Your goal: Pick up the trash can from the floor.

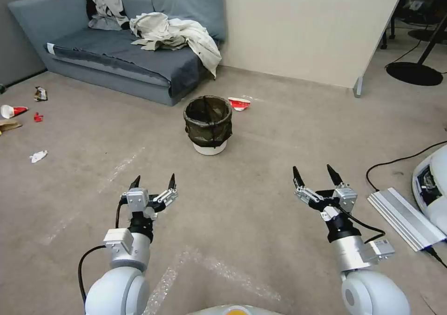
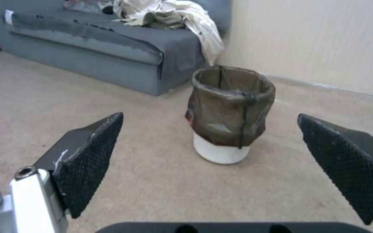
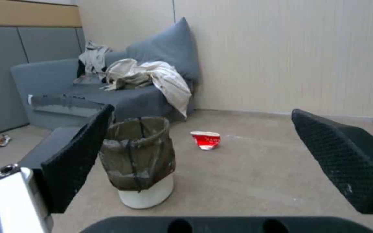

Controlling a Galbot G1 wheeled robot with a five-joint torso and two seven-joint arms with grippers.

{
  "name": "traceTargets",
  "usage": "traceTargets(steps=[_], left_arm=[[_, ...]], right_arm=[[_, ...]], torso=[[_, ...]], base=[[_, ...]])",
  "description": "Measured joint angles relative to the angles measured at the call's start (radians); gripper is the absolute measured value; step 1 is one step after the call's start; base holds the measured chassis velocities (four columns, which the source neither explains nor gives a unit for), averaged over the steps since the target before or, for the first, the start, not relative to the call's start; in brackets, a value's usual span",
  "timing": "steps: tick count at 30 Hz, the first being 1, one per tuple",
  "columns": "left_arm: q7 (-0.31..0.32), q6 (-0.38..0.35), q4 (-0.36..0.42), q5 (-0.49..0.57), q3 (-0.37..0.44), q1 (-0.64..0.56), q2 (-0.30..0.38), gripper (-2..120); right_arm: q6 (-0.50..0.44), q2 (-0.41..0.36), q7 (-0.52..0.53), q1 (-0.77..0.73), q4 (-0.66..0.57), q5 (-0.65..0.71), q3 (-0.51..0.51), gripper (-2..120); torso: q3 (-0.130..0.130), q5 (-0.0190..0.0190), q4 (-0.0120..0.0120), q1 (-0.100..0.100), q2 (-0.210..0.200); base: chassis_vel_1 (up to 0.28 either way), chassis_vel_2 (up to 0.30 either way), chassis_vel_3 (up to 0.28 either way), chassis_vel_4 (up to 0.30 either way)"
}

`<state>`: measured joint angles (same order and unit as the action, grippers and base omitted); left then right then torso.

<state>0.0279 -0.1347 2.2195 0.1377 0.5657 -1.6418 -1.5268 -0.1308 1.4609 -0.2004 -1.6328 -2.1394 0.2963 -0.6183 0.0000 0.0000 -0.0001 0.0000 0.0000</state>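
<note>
Both your grippers hang spread wide over the carpet, short of the bin, holding nothing

Your small round white trash can with its dark translucent bag folded over the rim stands upright on the flat beige-grey carpet floor, ahead of you and between the two arms, near the corner of the grey-blue sofa. A crushed red-and-white cup lies just behind it. Your left gripper hangs low on the left, fingers apart; your right gripper matches it on the right, well apart from the can
</note>
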Motion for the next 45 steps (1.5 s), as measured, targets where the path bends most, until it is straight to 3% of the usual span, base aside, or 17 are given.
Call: traceTargets(steps=[45], left_arm=[[-0.001, -0.004, -0.013, 0.005, 0.026, 0.018, 0.000, 100]], right_arm=[[0.007, 0.005, -0.024, -0.004, -0.010, -0.004, 0.004, 100]], torso=[[0.000, -0.0003, 0.0000, 0.000, 0.000]], base=[[-0.120, 0.124, 0.124, -0.119]])
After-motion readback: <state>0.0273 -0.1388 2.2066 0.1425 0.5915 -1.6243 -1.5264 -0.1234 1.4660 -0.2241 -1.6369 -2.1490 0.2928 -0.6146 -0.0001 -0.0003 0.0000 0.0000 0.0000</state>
